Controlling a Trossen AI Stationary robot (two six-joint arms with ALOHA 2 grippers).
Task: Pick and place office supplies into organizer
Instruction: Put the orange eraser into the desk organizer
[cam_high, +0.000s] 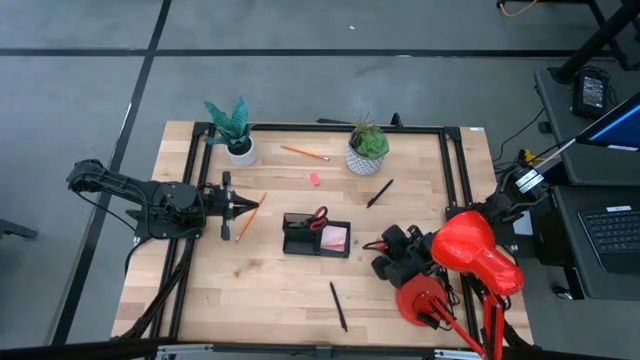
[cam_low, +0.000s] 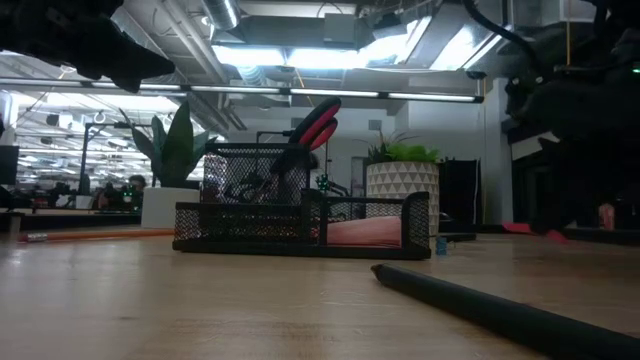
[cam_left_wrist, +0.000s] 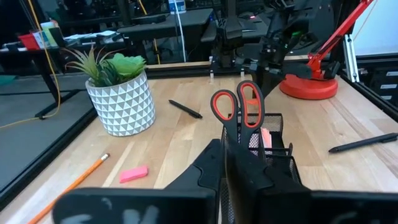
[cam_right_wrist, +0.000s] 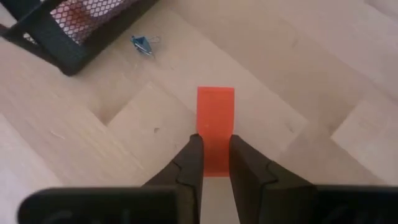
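Low right of the high view — right gripper (cam_right_wrist: 216, 163) clamped on an orange eraser (cam_right_wrist: 215, 127) beside the black mesh organizer (cam_high: 316, 238); red-handled scissors (cam_left_wrist: 238, 111) stand inside. Left gripper (cam_high: 250, 205) — fingers together, centre left above the tabletop (cam_high: 270, 290).

From my seat both arms read as matte black, chunky jointed segments trailing black cables. The left tool (cam_high: 252, 205) tapers to slim dark fingers; the right tool (cam_right_wrist: 216, 163) shows smooth black fingers (cam_right_wrist: 186, 168) — rounded, unmarked.
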